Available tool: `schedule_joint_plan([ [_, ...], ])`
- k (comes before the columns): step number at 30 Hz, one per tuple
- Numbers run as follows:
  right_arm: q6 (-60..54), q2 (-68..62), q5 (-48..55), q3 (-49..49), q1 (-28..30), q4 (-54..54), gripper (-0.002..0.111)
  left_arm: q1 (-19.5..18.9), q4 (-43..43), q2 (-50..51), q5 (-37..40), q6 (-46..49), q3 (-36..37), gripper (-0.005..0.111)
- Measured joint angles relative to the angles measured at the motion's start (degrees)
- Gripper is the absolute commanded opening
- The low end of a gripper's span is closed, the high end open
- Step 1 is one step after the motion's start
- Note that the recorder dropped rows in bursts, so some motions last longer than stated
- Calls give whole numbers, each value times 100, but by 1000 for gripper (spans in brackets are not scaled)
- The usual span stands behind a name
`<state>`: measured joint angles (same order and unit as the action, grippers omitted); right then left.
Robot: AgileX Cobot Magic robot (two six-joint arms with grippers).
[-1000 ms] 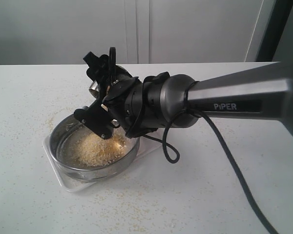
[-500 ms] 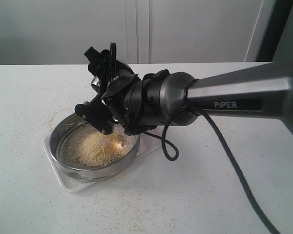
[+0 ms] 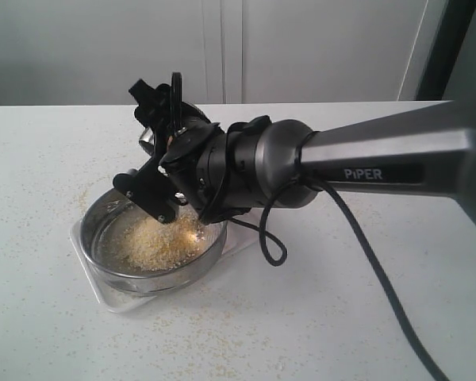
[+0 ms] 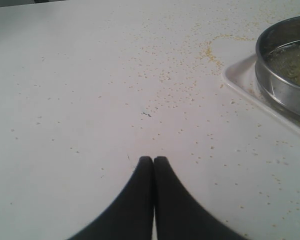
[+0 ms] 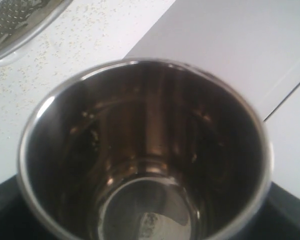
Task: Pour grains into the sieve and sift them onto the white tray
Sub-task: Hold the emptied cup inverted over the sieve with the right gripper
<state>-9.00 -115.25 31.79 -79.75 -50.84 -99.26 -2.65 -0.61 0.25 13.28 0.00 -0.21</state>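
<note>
White worktop point(image 3: 365, 317) dusted with crumbs point(image 4: 165, 75), pale panelled wall point(image 3: 301, 48) behind; at eight o'clock a sieve point(image 3: 103, 270) heaped with grains point(image 3: 155, 242) sits on the white tray point(image 3: 86, 266), the right arm point(image 3: 381, 163) reaching from three o'clock, its end effector point(image 3: 153, 151) spread around a steel cup point(image 5: 145, 150) above it, the left end effector point(image 4: 153, 161) pinched closed, empty.

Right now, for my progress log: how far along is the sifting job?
Done: the grains lie heaped in the sieve on the white tray; the cup looks nearly empty. In hand: the right tool holds that cup near the sieve. Left: sifting; the left tool is shut.
</note>
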Motion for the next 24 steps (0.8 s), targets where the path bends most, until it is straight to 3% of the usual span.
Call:
schedule_joint_plan([
  [24,327,0,220,-57,-11,0,0,0,0,0,0,0,0,0],
])
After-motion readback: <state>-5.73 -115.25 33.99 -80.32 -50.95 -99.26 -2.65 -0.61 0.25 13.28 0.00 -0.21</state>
